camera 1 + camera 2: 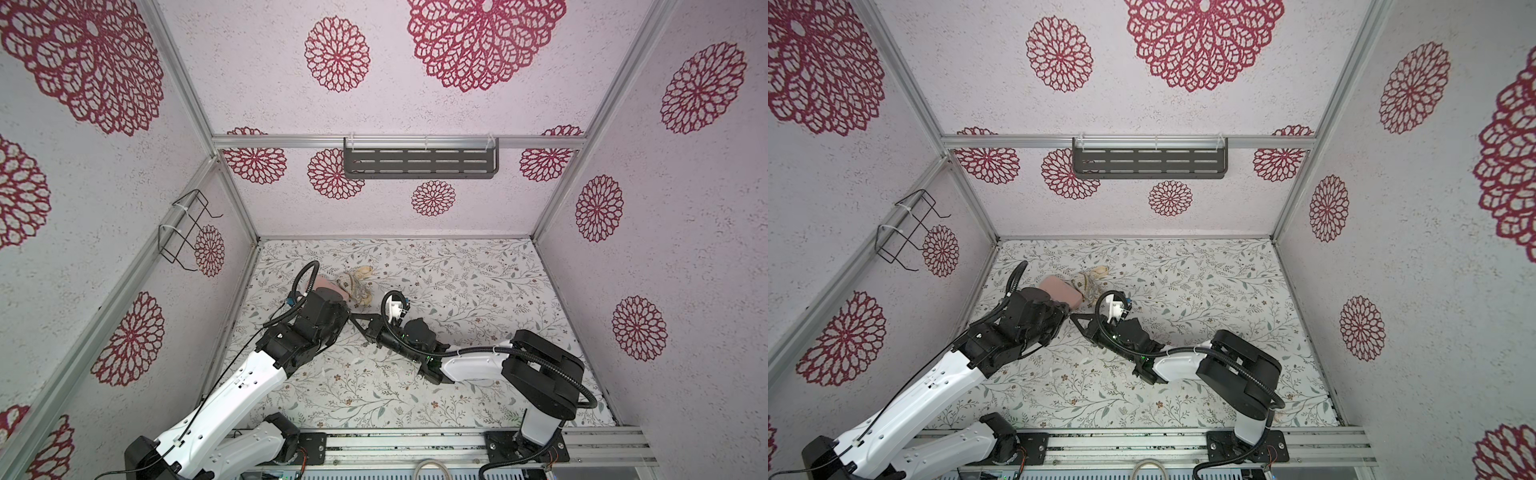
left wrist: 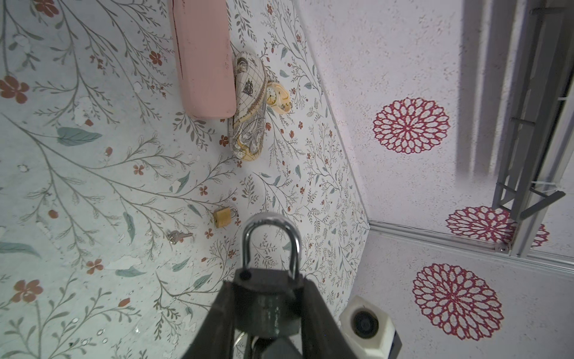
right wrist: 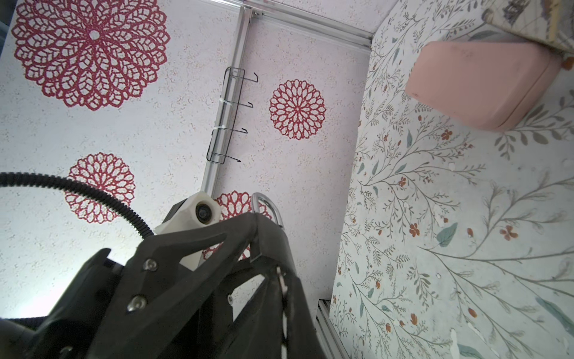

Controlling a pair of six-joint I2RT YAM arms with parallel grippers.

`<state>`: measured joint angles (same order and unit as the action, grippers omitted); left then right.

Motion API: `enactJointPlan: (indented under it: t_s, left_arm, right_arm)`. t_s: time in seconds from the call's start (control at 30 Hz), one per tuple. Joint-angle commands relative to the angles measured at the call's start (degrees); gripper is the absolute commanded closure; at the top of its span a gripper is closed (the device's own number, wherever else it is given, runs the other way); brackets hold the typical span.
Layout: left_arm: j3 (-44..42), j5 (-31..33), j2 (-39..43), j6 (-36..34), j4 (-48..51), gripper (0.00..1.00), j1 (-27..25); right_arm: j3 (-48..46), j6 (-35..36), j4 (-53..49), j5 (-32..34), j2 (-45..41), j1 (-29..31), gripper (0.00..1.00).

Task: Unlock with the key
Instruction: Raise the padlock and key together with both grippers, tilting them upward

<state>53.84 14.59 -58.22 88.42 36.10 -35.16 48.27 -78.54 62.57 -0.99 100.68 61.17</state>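
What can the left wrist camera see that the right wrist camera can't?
Only the left wrist view shows the small brass padlock and a loose key lying near it. Only the right wrist view shows the wire rack on the wall. Both show the flowery table, the pink case, part of the map-print case and the silver loop of the big padlock.

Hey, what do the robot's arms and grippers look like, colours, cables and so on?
The left arm and right arm have white shells with black joint housings. A ribbed black cable hose loops along each. The left gripper and right gripper have matte black, triangular jaws. A white camera housing sits at each wrist.
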Motion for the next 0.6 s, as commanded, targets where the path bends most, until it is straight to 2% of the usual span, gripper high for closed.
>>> enactJointPlan:
  t_s: [0.0,0.2,0.33,0.4,0.57]
  left_arm:
    - [1.52,-10.79,0.74,-0.95,-3.39,1.00,-0.94]
    - [7.28,-12.45,-1.36,-5.81,1.33,1.00,2.04]
    - [10.39,-13.39,-3.10,-9.66,3.67,1.00,3.11]
    - [10.58,-14.75,-3.51,-10.43,3.42,1.00,3.84]
    - [10.15,-15.23,-3.38,-11.43,2.40,1.00,4.41]
  right_arm:
    - [4.71,2.28,2.39,-1.65,-2.50,0.61,1.00]
    - [8.30,17.14,-13.05,0.63,-6.20,2.37,1.00]
    - [8.77,25.54,-21.21,5.32,-8.49,2.99,1.00]
    - [8.23,27.14,-23.20,6.47,-9.39,3.04,1.00]
    - [7.01,25.04,-22.76,5.57,-10.51,2.82,1.00]
